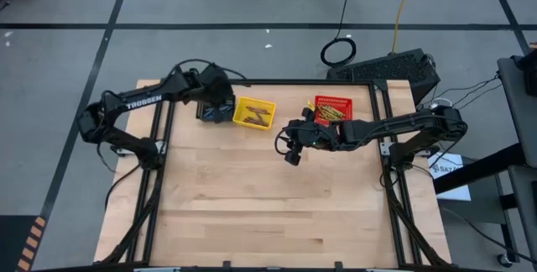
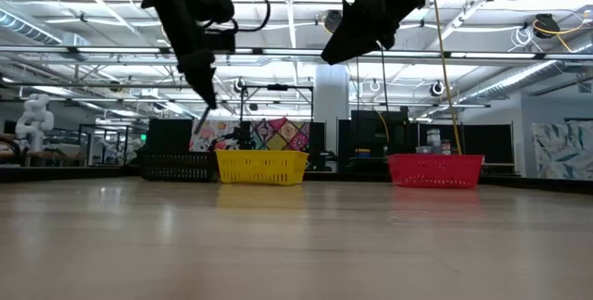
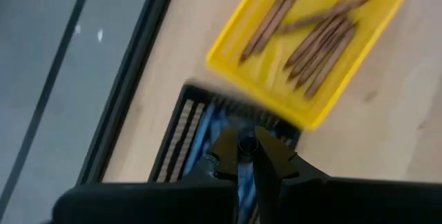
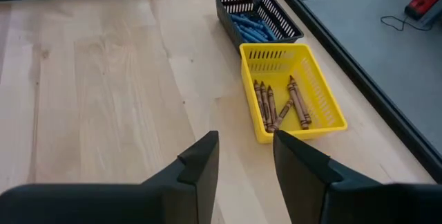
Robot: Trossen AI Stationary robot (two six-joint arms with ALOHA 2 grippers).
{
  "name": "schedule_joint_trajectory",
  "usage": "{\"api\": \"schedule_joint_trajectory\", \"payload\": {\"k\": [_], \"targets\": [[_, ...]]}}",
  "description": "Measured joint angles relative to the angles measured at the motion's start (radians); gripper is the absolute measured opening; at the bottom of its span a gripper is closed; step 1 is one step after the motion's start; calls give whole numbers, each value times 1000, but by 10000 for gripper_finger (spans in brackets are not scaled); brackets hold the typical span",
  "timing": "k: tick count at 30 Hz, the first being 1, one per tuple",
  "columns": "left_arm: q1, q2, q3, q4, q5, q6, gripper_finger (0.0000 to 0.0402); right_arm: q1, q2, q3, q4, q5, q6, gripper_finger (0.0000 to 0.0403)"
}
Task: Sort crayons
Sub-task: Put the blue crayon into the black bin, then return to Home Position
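From above: light wooden table (image 1: 252, 205) on grey floor, yellow basket (image 1: 253, 112) and red basket (image 1: 332, 109) at far edge. At table height: bright hall behind, both arms up in air. Past left gripper (image 3: 244, 156): clenched on a blue crayon (image 3: 246, 143), above black basket (image 3: 185, 127). Past right gripper (image 4: 243, 156): released, empty; brown crayons (image 4: 280, 105) in yellow basket, blue crayons (image 4: 252, 28) in black one.

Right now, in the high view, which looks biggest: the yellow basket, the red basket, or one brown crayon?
1. Yellow basket and red basket: about alike; an arm covers part of the red one, so no ranking.
2. Brown crayon: by far the smallest.
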Motion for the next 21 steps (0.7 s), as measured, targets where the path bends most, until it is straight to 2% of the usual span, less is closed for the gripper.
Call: {"api": "schedule_joint_trajectory", "payload": {"k": [8,15,21], "targets": [[81,4,0,-111,-2,30,26,0,0,0,-1,0,0,125],[89,5,-1,-152,-3,80,70,0,0,0,-1,0,0,125],[88,5,-1,-133,9,66,81,0,0,0,0,0,-7,125]]}}
